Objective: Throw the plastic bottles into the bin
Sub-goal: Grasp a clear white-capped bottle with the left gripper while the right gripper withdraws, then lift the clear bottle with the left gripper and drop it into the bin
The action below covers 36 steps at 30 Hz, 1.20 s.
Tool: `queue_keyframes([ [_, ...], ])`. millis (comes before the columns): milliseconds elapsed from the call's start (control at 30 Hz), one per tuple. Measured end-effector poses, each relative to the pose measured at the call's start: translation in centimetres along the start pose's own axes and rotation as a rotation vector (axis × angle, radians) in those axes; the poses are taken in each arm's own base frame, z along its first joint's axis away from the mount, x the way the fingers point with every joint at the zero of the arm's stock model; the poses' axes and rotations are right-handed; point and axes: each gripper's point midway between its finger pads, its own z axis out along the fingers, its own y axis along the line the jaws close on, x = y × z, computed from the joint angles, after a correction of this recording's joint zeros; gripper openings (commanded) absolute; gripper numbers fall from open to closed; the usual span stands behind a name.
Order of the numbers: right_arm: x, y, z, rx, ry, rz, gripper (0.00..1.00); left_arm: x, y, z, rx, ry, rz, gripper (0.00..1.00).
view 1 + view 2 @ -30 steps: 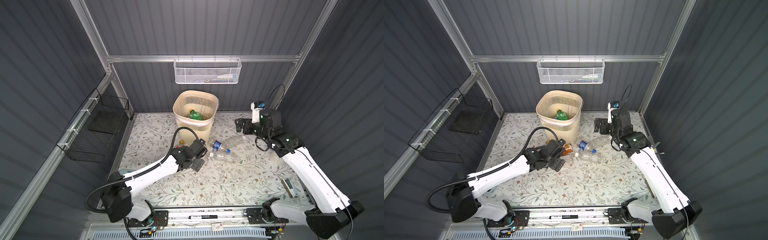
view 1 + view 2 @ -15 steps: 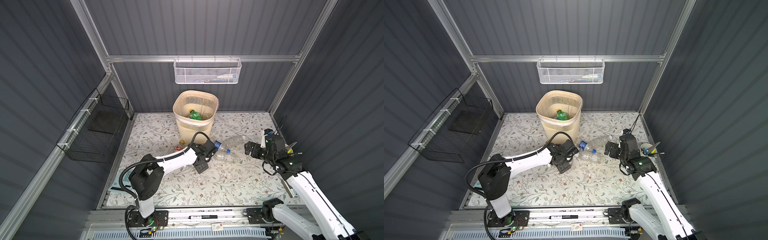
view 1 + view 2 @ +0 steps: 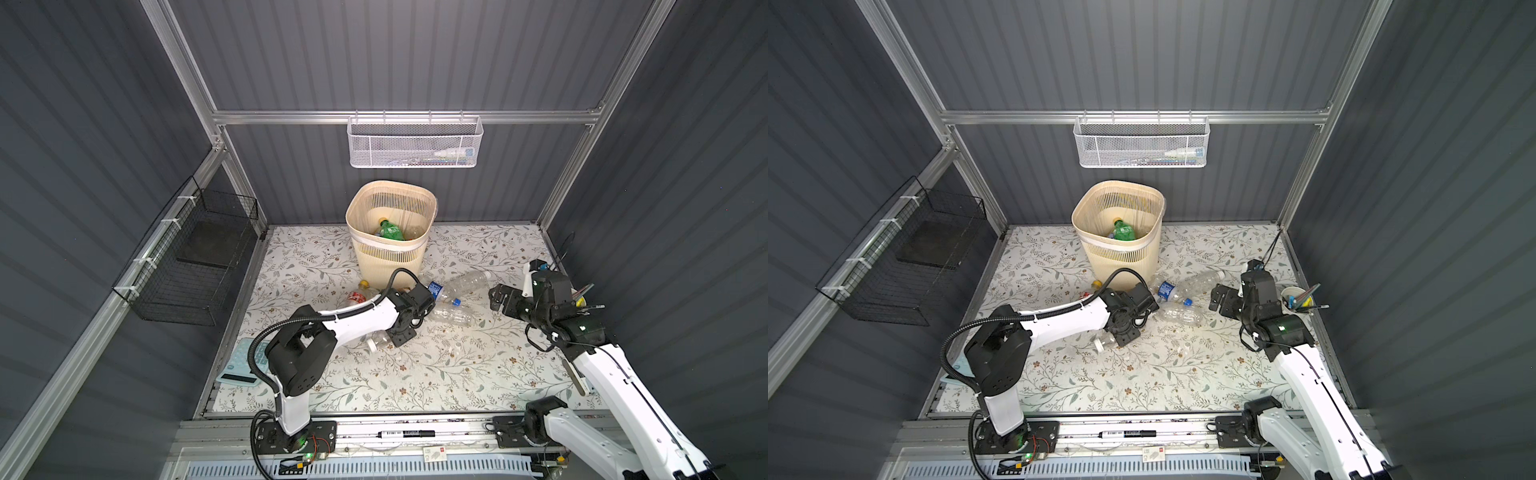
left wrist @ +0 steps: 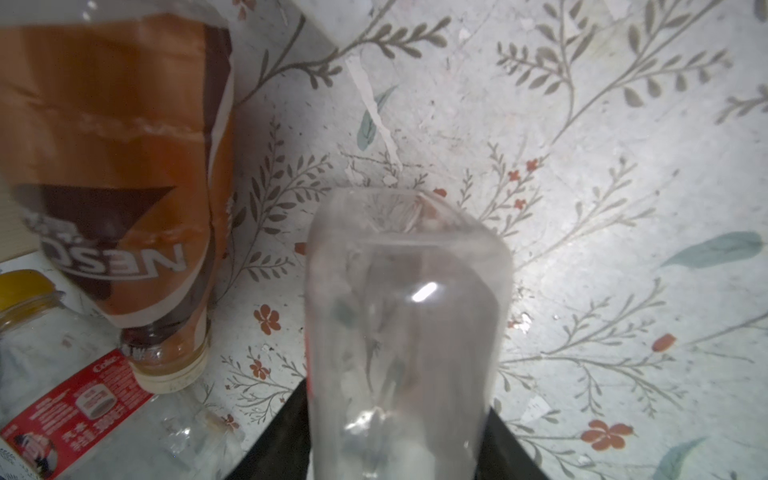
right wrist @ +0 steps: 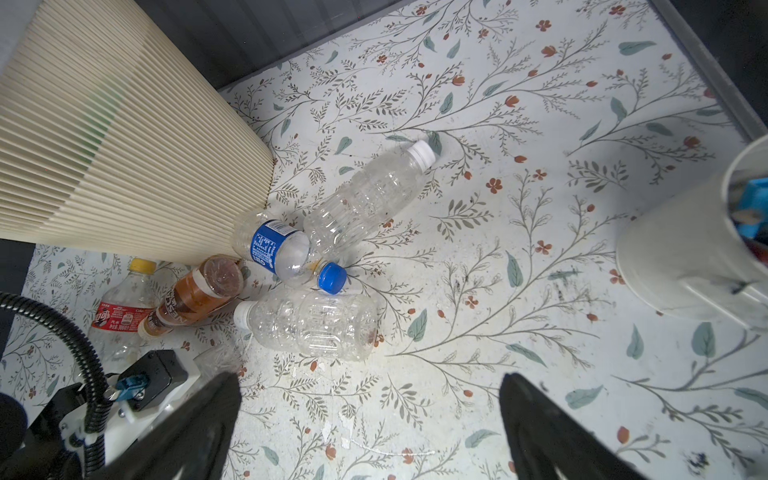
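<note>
Left claw (image 3: 398, 336) clamped on a clear bottle (image 3: 380, 340); right claw (image 3: 500, 301) wide, empty.
Top views: bottle down at the tabletop (image 3: 415, 374), well short of the bin (image 3: 390, 266). Left wrist: thin wall looks squeezed between jaws and could squirt out on lifting. Right wrist: other bottles (image 5: 316, 328) lie loose beside bin.

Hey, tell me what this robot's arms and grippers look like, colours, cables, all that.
Both the left arm and right arm have white link shells with black joint housings. A ribbed black hose runs along the left arm. The left gripper and right gripper are black, with flat wedge-shaped fingers. A green light glows at the left base.
</note>
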Motion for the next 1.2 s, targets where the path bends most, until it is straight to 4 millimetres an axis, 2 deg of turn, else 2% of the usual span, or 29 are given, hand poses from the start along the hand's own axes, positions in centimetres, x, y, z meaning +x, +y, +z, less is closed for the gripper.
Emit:
queue_keyframes([
  [100, 0.0, 0.1, 0.0, -0.006, 0.002, 0.001, 0.99, 0.0, -0.1, 0.0, 0.007, -0.001, -0.015, 0.37],
  [233, 0.0, 0.0, 0.1, -0.011, 0.003, 0.007, 0.99, -0.2, -0.3, -0.6, 0.026, -0.025, -0.042, 0.29],
  [300, 0.1, -0.1, 0.2, -0.009, 0.006, 0.009, 0.99, -0.5, -0.2, -2.0, 0.032, -0.064, -0.064, 0.27],
  [400, 0.1, -0.3, 0.2, -0.006, 0.007, 0.014, 0.99, -1.6, 1.0, -6.4, 0.012, -0.196, -0.113, 0.2],
  [500, 0.0, -0.4, 0.1, -0.003, 0.0, 0.018, 0.99, -2.8, 3.5, -13.3, -0.053, -0.415, -0.184, 0.21],
  [600, -0.2, -0.5, -0.1, -0.004, -0.01, 0.022, 0.99, -3.0, 6.7, -23.4, -0.149, -0.757, -0.277, 0.27],
  [667, -0.4, -0.5, -0.2, -0.006, -0.018, 0.024, 0.99, -1.4, 9.0, -31.2, -0.235, -1.036, -0.353, 0.28],
  [733, -0.6, -0.5, -0.4, -0.011, -0.029, 0.026, 0.99, 0.9, 10.7, -36.9, -0.32, -1.251, -0.415, 0.31],
  [800, -0.8, -0.3, -0.6, -0.017, -0.043, 0.03, 0.99, 3.0, 12.1, -41.3, -0.405, -1.405, -0.469, 0.32],
  [833, -1.0, -0.3, -0.7, -0.02, -0.049, 0.034, 0.99, 3.4, 12.8, -42.9, -0.442, -1.457, -0.492, 0.32],
  [867, -1.1, -0.3, -0.7, -0.023, -0.053, 0.036, 0.99, 3.2, 13.3, -43.7, -0.472, -1.483, -0.509, 0.32],
  [933, -1.1, -0.2, -0.8, -0.028, -0.056, 0.04, 0.99, 1.2, 14.2, -43.6, -0.505, -1.475, -0.516, 0.32],
  [1000, -1.1, 0.0, -0.8, -0.037, -0.055, 0.042, 0.99, -2.3, 15.3, -42.0, -0.508, -1.419, -0.5, 0.36],
  [1033, -1.1, 0.1, -0.8, -0.044, -0.051, 0.042, 0.99, -4.5, 16.3, -40.8, -0.489, -1.385, -0.498, 0.41],
  [1067, -1.0, 0.3, -0.9, -0.053, -0.047, 0.041, 0.99, -6.5, 17.8, -39.5, -0.469, -1.344, -0.507, 0.59],
  [1133, -1.0, 0.6, -1.0, -0.067, -0.038, 0.035, 0.99, -10.2, 20.4, -36.3, -0.427, -1.249, -0.53, 0.76],
  [1167, -0.9, 0.7, -1.1, -0.075, -0.034, 0.03, 0.99, -11.8, 21.3, -34.6, -0.398, -1.2, -0.539, 0.93],
  [1200, -0.9, 0.8, -1.2, -0.078, -0.031, 0.024, 0.99, -12.8, 22.1, -33.2, -0.38, -1.16, -0.55, 1.0],
])
